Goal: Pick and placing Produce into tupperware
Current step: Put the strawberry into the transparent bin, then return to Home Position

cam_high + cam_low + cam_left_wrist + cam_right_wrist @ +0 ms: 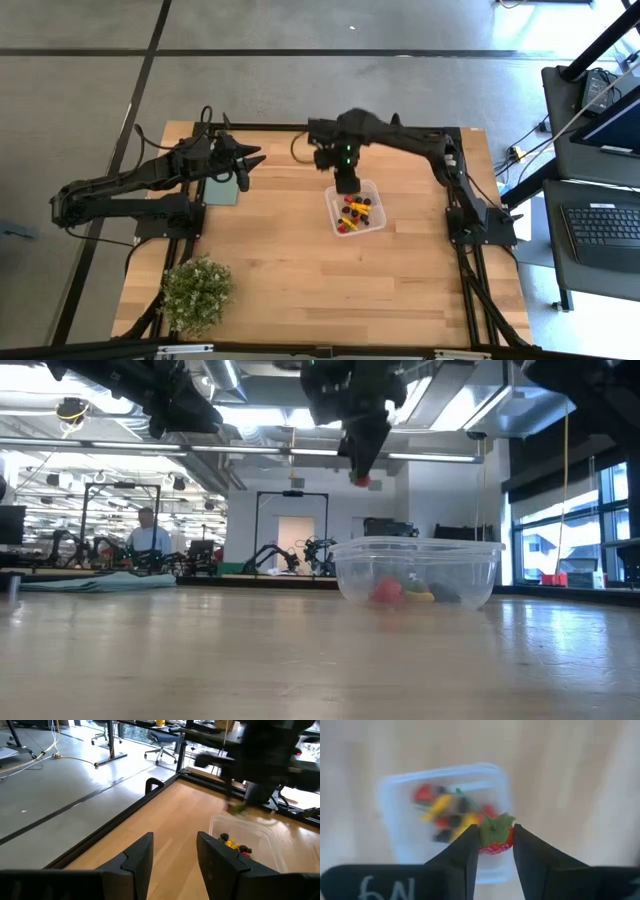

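The clear square tupperware stands on the wooden table right of centre and holds several small produce pieces, red, yellow and dark. My right gripper hangs over the tupperware's far part, pointing down, shut on a tiny red strawberry with a green leaf cap. In the low view the strawberry hangs well above the tupperware's rim. My left gripper waits at the far left, raised above the table, open with nothing between its fingers. My right gripper pinches the strawberry's two opposite sides between its two fingers. The fingers come from above, pointing down. The strawberry is lifted clear, above the tupperware, with its green leaf cap turned sideways.
A flat teal rectangle lies under my left gripper. A bushy potted plant stands at the near left corner. Dark frame rails run along the table's edges. A person stands in the room beyond the table.
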{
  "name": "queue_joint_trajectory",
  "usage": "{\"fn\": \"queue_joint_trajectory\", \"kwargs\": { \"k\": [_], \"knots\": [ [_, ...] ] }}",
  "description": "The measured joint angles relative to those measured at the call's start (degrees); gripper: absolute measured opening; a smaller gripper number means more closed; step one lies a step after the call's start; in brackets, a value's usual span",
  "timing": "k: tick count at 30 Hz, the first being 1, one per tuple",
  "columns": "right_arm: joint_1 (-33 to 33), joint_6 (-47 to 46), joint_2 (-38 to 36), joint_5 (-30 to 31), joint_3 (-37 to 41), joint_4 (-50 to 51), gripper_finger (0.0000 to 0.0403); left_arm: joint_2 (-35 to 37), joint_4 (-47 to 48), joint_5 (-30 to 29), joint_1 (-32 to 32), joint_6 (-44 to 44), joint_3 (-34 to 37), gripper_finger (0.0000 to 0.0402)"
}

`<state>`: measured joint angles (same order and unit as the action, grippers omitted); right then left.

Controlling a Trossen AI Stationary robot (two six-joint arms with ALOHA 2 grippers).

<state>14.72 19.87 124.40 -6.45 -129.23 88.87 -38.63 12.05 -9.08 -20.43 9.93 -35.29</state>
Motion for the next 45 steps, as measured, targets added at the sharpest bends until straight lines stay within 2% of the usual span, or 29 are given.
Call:
{"fn": "queue_joint_trajectory", "kwargs": {
  "k": [2,5,10,14,19,24,30,37,41,45],
  "knots": [
    [-2.0,-1.4,-1.2,-1.9,2.7,-1.3,0.0101,0.0,0.0,0.0,0.0,0.0,0.0,0.0143],
    [-4.1,-4.4,-3.4,-1.3,10.2,-5.9,0.0094,0.0,0.0,0.0,0.0,0.0,0.0,0.0143],
    [-5.3,-7.9,-9.0,-1.2,27.5,-18.5,0.0082,0.0,0.0,0.0,0.0,-1.3,0.0,0.0143],
    [-5.5,-10.6,-12.1,-1.1,39.5,-27.9,0.0056,0.0,0.0,0.0,0.0,-1.4,0.0,0.0143],
    [-5.5,-11.0,-14.5,-1.1,47.7,-35.3,0.0019,0.0,0.0,0.0,0.0,-1.4,0.0,0.0143],
    [-5.5,-12.3,-14.7,-1.1,48.8,-34.8,0.0005,0.0,0.0,0.0,0.0,-1.4,0.0,0.0143],
    [-4.6,-14.6,-18.4,-1.1,42.4,-30.7,0.003,0.2,0.0,0.0,0.0,-1.4,0.0,0.0143],
    [-0.9,-15.6,-32.9,0.6,38.2,-32.9,0.0037,3.4,-0.1,0.0,0.0,-1.4,-0.1,0.0143],
    [0.4,-15.5,-41.4,5.9,40.3,-36.6,0.0029,6.3,-0.1,0.0,0.0,-1.4,-0.1,0.0143],
    [0.6,-14.2,-50.2,13.8,46.5,-46.3,0.0016,9.6,-0.2,0.0,0.0,-1.4,-0.1,0.0143]
  ]
}}
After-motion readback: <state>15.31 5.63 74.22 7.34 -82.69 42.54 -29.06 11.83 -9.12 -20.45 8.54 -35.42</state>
